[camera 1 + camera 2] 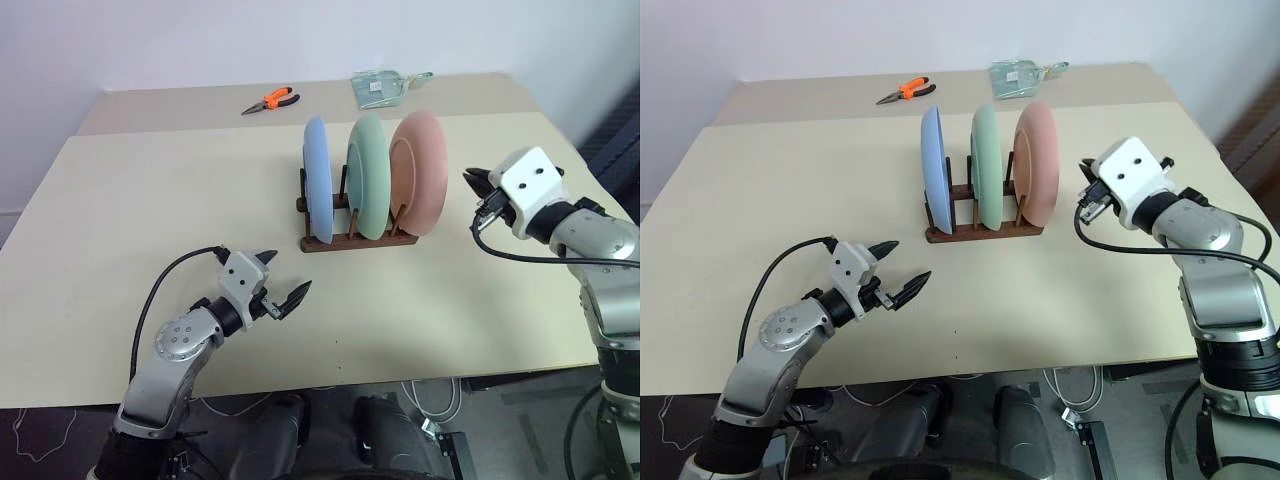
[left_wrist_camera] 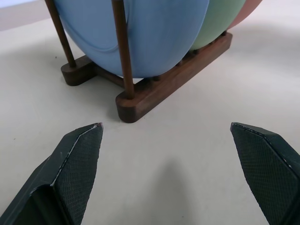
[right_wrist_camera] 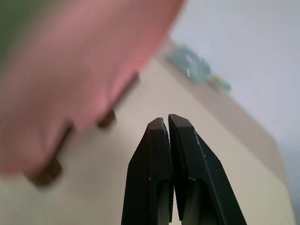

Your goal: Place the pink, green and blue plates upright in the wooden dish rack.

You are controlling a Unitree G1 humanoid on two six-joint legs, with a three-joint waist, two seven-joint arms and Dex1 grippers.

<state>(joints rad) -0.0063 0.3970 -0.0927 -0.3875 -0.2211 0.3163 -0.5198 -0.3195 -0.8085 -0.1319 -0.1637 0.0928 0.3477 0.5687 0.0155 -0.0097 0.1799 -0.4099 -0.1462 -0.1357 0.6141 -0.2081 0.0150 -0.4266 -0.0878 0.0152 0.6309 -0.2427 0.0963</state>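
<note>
Beige counter, near to far: left tool is held spread and empty; right tool, pinched shut on nothing, is poised just beside the salmon-pink round plastic plate. Pale green plate and light blue plate are racked upright in the dark wooden dish rack. A sideways nudge could topple the pink plate.

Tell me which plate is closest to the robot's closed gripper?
The pink plate. It stands at the end of the wooden dish rack beside the shut right gripper; the green plate is in the middle and the blue plate farthest.
</note>
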